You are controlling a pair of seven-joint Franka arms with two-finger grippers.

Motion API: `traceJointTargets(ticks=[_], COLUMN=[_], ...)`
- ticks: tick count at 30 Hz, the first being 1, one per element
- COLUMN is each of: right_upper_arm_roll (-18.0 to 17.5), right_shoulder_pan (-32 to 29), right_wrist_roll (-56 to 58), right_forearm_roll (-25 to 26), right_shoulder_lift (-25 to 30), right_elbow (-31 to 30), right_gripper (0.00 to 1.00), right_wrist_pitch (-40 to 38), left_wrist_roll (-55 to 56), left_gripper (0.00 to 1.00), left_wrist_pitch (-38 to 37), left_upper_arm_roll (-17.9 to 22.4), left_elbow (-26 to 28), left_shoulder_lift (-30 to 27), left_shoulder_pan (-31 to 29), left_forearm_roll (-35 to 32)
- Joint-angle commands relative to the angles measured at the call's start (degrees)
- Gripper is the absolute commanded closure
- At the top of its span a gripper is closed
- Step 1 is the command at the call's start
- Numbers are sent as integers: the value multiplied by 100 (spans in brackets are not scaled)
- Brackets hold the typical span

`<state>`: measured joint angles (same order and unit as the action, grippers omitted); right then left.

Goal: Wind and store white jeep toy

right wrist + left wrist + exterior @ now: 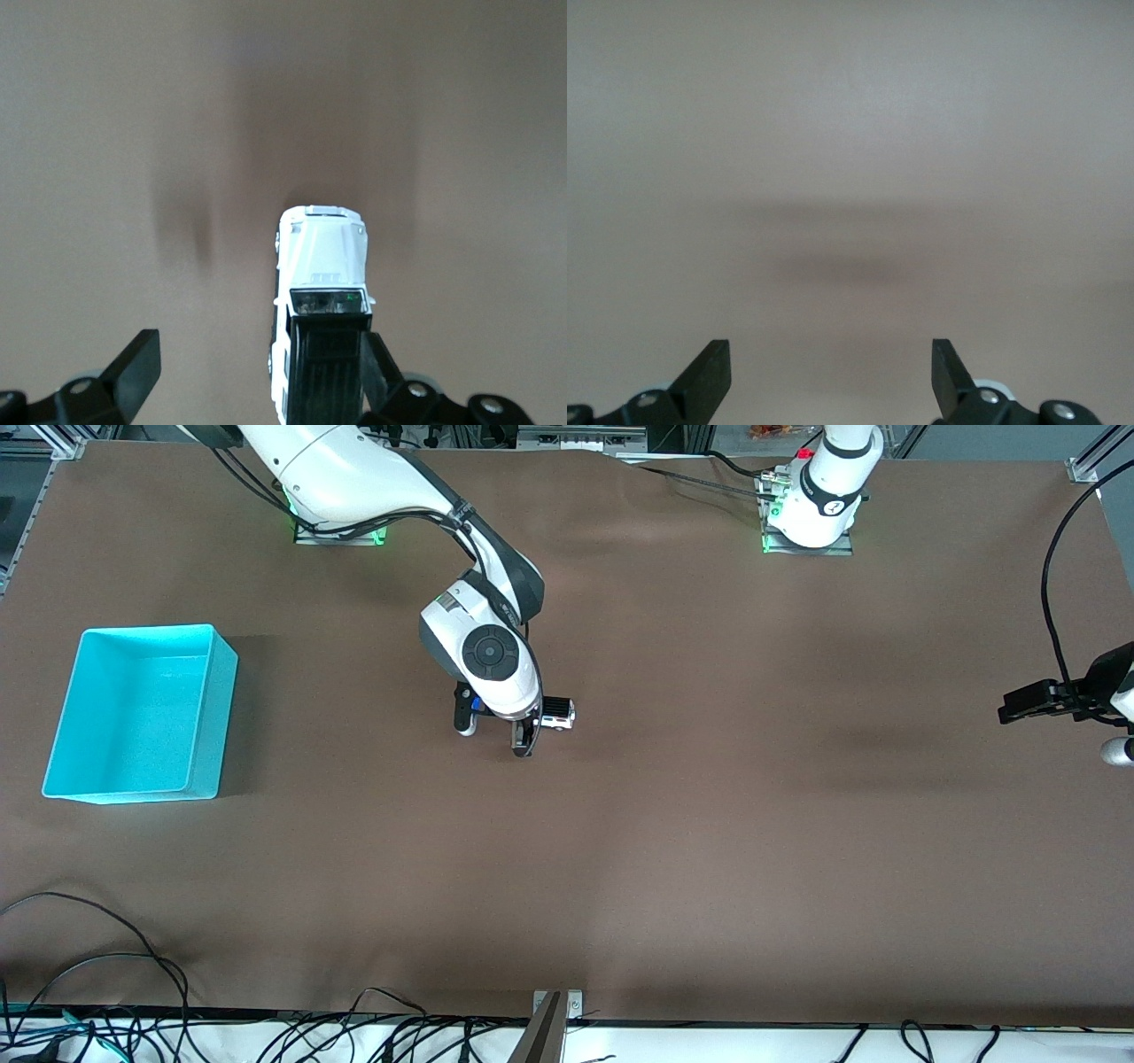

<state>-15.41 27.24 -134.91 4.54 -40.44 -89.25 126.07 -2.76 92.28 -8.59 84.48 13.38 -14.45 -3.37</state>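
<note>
Now: Right Jaws Wide Above the Jeep

Currently the white jeep toy [558,714] sits mid-table, at three o'clock from the turquoise bin [213,717]. Right gripper [493,737] hangs spread wide, empty, one finger above the jeep's side; recentre before closing. Left gripper [831,372] waits, wide, empty. No readable lettering.

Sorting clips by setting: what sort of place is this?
Probably a robotics lab: two arms bolted to a brown-covered table, cables along its edge, and staged props, a white jeep toy and a turquoise bin.
</note>
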Motion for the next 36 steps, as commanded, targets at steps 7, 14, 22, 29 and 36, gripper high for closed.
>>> traceJointTargets(ticks=[7,14,22,29,36], right_upper_arm_roll=[47,47,56,47,47], right_shoulder_pan=[299,466,492,484,501], right_wrist_roll=[-458,-563,-581,-581,-589], right_forearm_roll=[135,267,381,504,504], right_shoulder_lift=[-148,-201,-306,-368,-385], right_elbow=[364,364,355,329,285], right_gripper=[0,0,0,0,0], right_wrist_pitch=[-83,-83,-83,-83,-83], left_wrist_roll=[-120,-120,-120,-120,-120], left_gripper=[0,0,0,0,0], left_wrist_pitch=[18,10,18,18,18], left_upper_arm_roll=[16,16,16,16,16], left_elbow=[51,60,95,95,95], left_shoulder_lift=[-38,-38,-38,-46,-46], left_shoulder_pan=[-14,-14,-14,-14,-14], left_forearm_roll=[152,152,144,144,135])
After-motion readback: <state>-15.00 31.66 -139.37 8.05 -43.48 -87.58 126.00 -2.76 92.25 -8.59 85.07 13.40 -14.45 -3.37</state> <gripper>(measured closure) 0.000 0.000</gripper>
